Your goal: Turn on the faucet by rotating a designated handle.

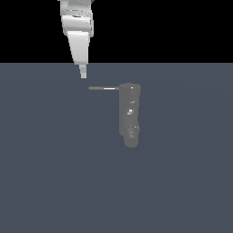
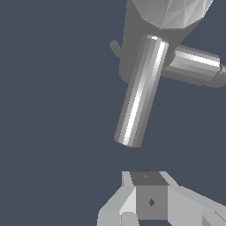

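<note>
The faucet (image 1: 129, 113) is a dark grey cylinder with a rounded knob-like spout end, standing on the grey floor at the middle of the exterior view. The handle (image 1: 104, 88), a thin grey rod, sticks out from the faucet's top toward the exterior view's left. My gripper (image 1: 83, 73) hangs just above and slightly left of the handle's free tip, not touching it, with its fingers together and empty. In the wrist view the handle (image 2: 140, 93) runs out from the faucet body (image 2: 131, 42) toward my gripper (image 2: 148, 190), with a gap between them.
A second, shorter shiny cylinder (image 2: 194, 66) sticks out of the faucet on the other side in the wrist view. The flat grey floor (image 1: 50, 173) surrounds the faucet. The background above the floor is black.
</note>
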